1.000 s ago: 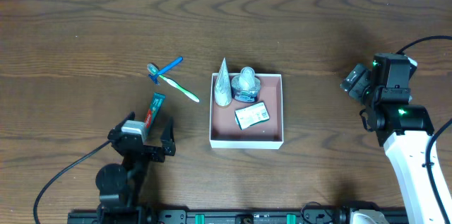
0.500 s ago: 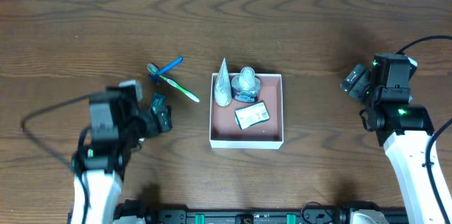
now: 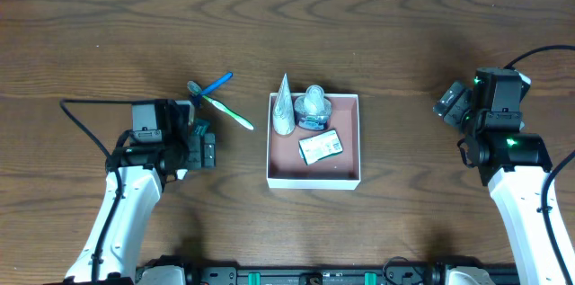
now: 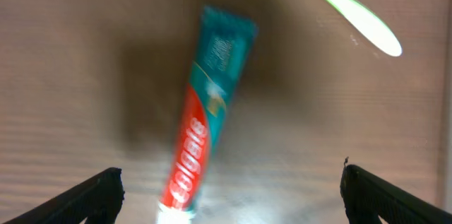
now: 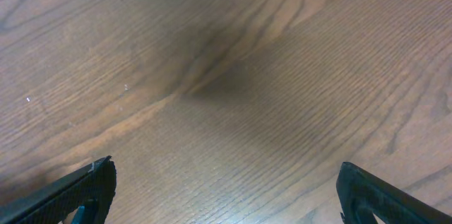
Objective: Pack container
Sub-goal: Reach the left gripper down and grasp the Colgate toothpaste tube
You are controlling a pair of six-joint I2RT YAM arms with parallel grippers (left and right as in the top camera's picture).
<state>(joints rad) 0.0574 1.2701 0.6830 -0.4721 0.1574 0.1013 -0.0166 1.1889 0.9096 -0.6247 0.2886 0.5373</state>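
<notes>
The container is a square white-walled box with a pinkish-brown floor at the table's middle. It holds a silver cone-shaped tube, a round grey jar and a small packet. A red and teal toothpaste tube lies on the wood left of it. My left gripper hovers over the tube and hides most of it from overhead. In the left wrist view its open, empty jaws sit on either side of the tube's white cap end. My right gripper is open and empty over bare wood.
A green and white toothbrush lies just beyond the toothpaste, and it also shows in the left wrist view. A blue-handled razor or brush crosses its far end. The table is dark brown wood.
My left arm has come down over the toothpaste tube. The right arm and the items in the container have not moved.
</notes>
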